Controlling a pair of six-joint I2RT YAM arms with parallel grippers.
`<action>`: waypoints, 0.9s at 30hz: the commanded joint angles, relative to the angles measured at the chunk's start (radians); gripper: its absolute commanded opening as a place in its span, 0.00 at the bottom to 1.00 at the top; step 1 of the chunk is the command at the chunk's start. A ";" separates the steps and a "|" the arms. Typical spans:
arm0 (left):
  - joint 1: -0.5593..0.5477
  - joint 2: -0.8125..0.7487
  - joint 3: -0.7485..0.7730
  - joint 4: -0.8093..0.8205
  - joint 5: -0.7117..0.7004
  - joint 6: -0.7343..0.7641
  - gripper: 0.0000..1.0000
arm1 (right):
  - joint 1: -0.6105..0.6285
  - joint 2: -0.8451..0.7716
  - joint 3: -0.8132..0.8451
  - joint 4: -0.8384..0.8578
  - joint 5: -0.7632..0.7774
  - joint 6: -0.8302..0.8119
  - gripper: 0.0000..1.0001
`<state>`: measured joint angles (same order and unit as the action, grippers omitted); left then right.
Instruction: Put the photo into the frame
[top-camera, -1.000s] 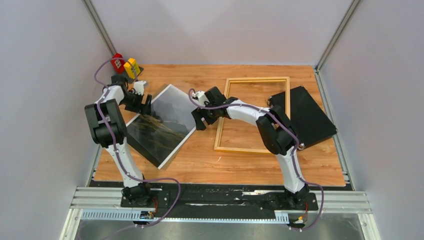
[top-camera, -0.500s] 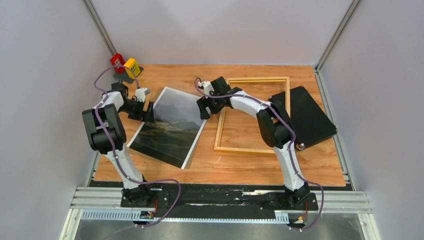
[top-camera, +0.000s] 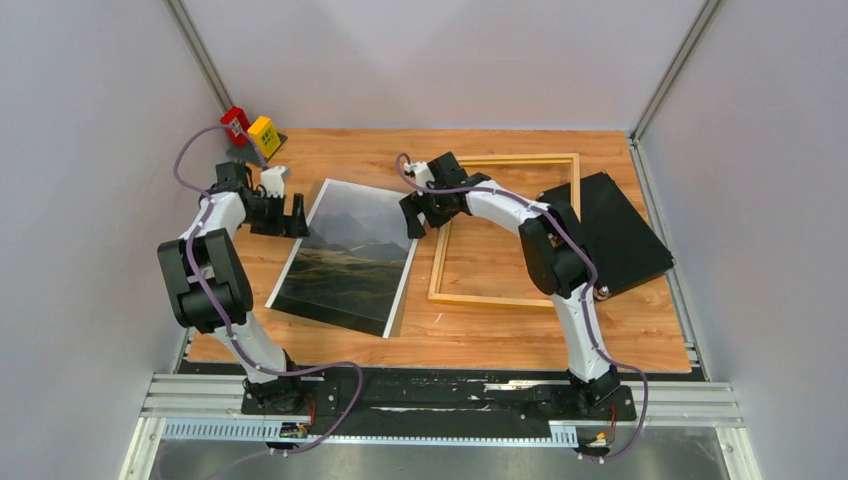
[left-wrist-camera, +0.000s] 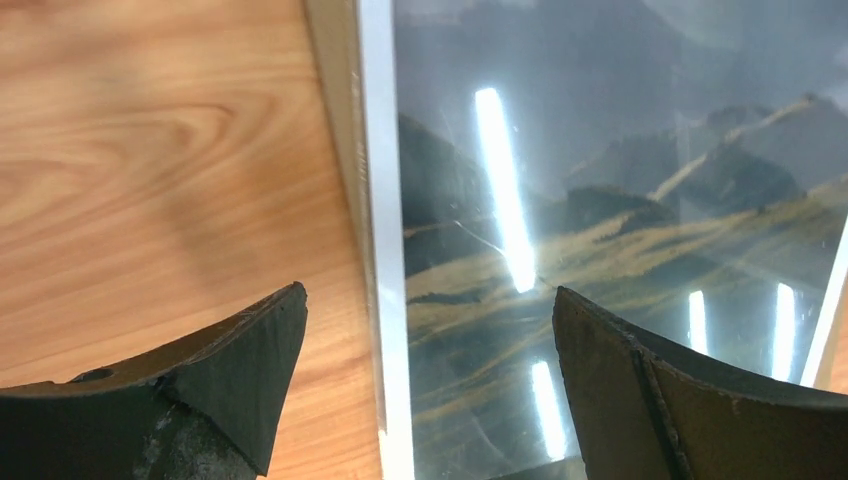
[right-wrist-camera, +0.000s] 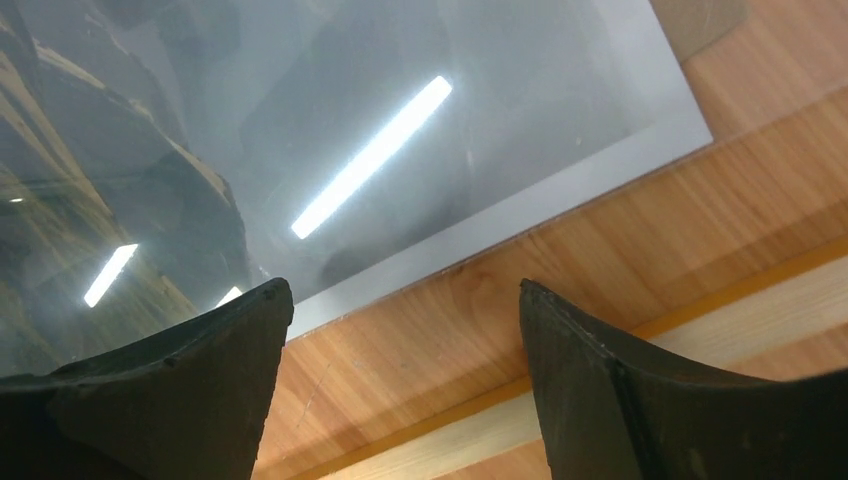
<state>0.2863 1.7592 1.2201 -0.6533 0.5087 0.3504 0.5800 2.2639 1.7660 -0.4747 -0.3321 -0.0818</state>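
The photo (top-camera: 350, 255), a dark mountain print with a white border, lies face up left of centre on the wooden table. The frame (top-camera: 441, 260), a thin light-wood rectangle, lies flat just right of it, apart from it. My left gripper (top-camera: 297, 215) stands open at the print's far left edge. In the left wrist view the white border (left-wrist-camera: 385, 250) runs between the open fingers of that gripper (left-wrist-camera: 430, 300). My right gripper (top-camera: 412, 218) is open at the print's far right corner. Bare table shows between the fingers of the right gripper (right-wrist-camera: 405, 290), with the photo (right-wrist-camera: 400, 130) beyond and the frame's rail (right-wrist-camera: 600, 390) below.
A black case (top-camera: 615, 235) lies at the right, overlapping the frame's right rail. A red block (top-camera: 235, 122) and a yellow block (top-camera: 264, 133) stand at the back left corner. Grey walls close in the table (top-camera: 480, 335) on three sides.
The photo has turned counterclockwise and shifted right, its long sides now nearer parallel to the frame. The right gripper moved toward the back.
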 joint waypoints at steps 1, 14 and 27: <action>-0.004 -0.025 0.045 0.116 -0.040 -0.113 1.00 | -0.015 -0.090 -0.027 -0.033 0.008 0.074 0.84; -0.004 0.135 0.149 0.083 0.068 -0.120 1.00 | -0.033 -0.002 0.020 -0.047 -0.049 0.267 0.81; -0.005 0.181 0.138 0.053 0.150 -0.095 0.96 | -0.046 0.048 0.064 -0.044 -0.231 0.355 0.78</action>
<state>0.2836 1.9163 1.3346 -0.5838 0.6109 0.2481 0.5350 2.2814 1.7847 -0.5121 -0.4820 0.2272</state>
